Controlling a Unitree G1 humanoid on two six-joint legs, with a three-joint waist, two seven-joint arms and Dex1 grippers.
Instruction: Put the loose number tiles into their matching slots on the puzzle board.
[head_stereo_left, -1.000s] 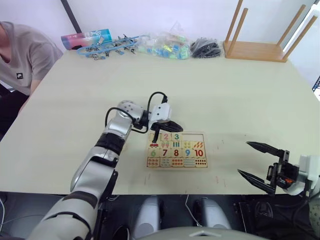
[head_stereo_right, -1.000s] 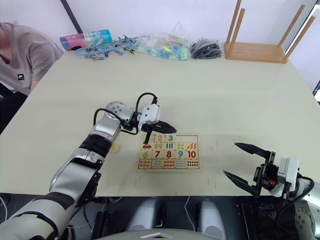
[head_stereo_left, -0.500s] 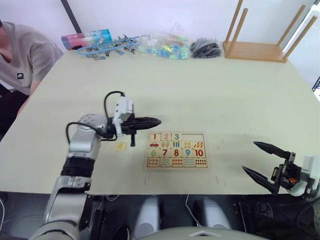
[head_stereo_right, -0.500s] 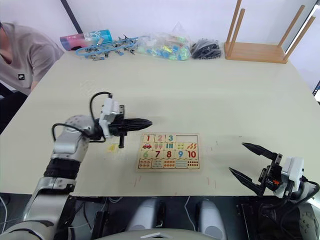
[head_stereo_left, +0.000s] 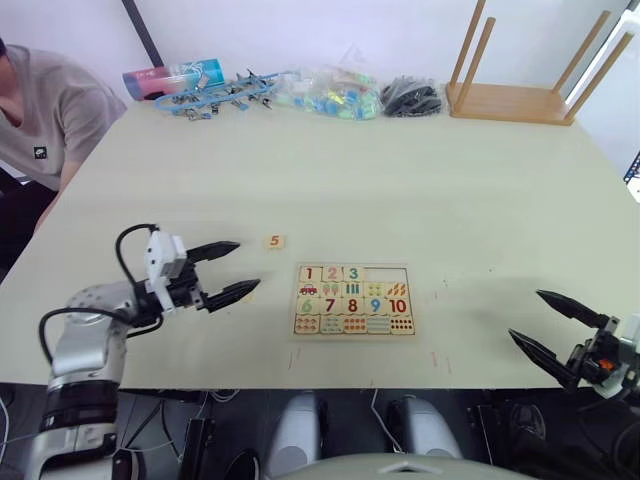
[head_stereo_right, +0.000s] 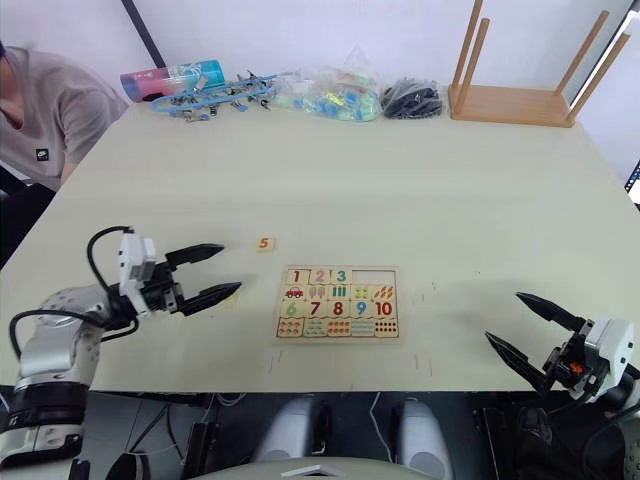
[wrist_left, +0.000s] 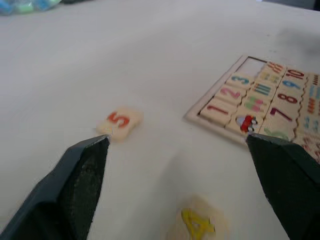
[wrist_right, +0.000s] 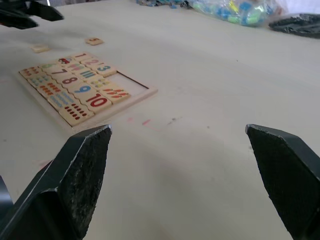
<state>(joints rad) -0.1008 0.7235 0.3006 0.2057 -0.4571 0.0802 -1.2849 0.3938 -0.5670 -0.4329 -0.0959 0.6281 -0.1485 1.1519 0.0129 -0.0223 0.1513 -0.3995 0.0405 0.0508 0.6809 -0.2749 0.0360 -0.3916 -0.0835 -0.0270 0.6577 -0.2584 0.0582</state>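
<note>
The puzzle board and loose number tiles look pale matt wood on a smooth matt table.

Bright, even light over the table — soft shadows, wrist views blurred close in.

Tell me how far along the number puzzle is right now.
Done: tiles 1, 2 and 3 sit in the top row of the puzzle board. In hand: nothing; the left end effector is open near the 4 tile, and the right end effector is open and idle. Left: the 4 tile and the 5 tile lie loose on the table, with two slots empty.
</note>
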